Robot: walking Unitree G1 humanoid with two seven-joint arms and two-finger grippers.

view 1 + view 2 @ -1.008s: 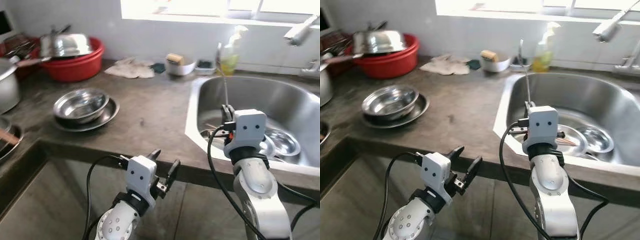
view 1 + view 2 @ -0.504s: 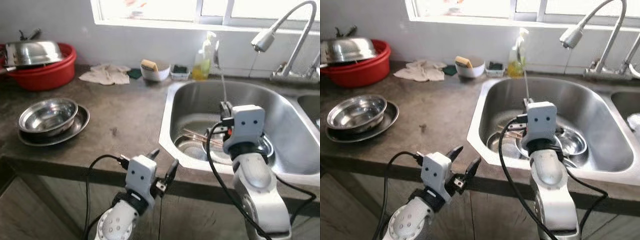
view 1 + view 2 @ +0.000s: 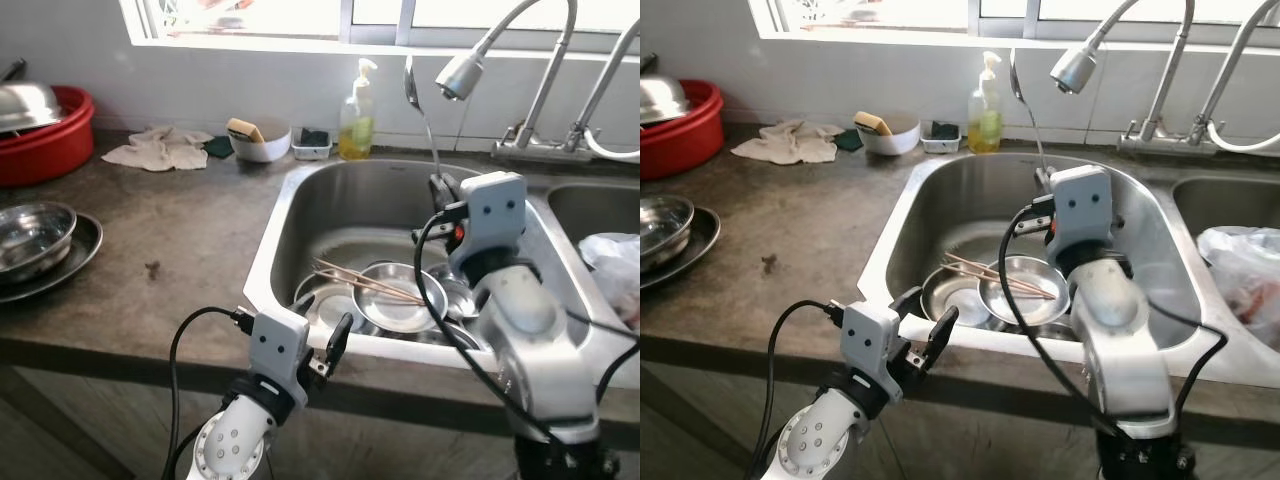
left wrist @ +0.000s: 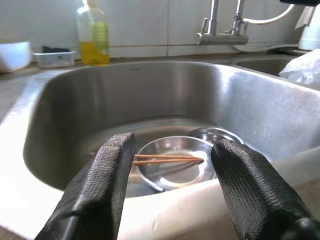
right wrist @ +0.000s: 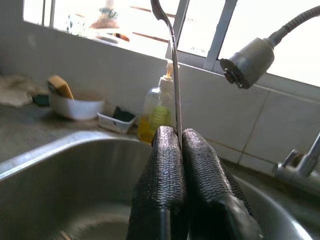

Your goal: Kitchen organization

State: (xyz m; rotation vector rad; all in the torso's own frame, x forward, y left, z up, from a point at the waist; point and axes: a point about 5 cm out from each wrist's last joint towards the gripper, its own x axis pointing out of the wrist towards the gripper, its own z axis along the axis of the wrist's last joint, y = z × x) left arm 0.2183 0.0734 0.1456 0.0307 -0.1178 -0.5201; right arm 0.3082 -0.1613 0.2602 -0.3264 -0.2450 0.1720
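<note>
the sink [image 3: 300, 215] is the landmark here, a steel basin sunk into a dark countertop [image 3: 170, 270]; the right gripper [image 5: 181, 137] is raised over the sink's middle, its two black fingers pressed together on the handle of a spoon [image 3: 421, 118], which stands upright with its bowl at the top, near the sprayer head of the faucet [image 3: 462, 72] that arches over the sink; the left gripper [image 4: 172, 162] hangs at the sink's front rim, just outside the basin, fingers spread apart with nothing between them, looking in over the rim; down in the sink lies a shallow steel plate [image 3: 398, 298] with a pair of chopsticks [image 3: 365, 285] laid across it, and more steel dishes sit beside and partly under it, how many i cannot tell; behind the sink, against the tiled wall, stands a soap bottle [image 3: 355, 125] with yellow liquid, and beside it a small tray [image 3: 312, 145] and a white bowl [image 3: 258, 143] holding a sponge; further along the countertop from the sink lies a crumpled cloth [image 3: 160, 150], then a red basin [image 3: 40, 140] with a steel lid in it; a steel bowl on a plate [image 3: 35, 250] sits well apart from the sink towards the robot's left; on the sink's other side a second basin holds a plastic bag [image 3: 615, 265].
</note>
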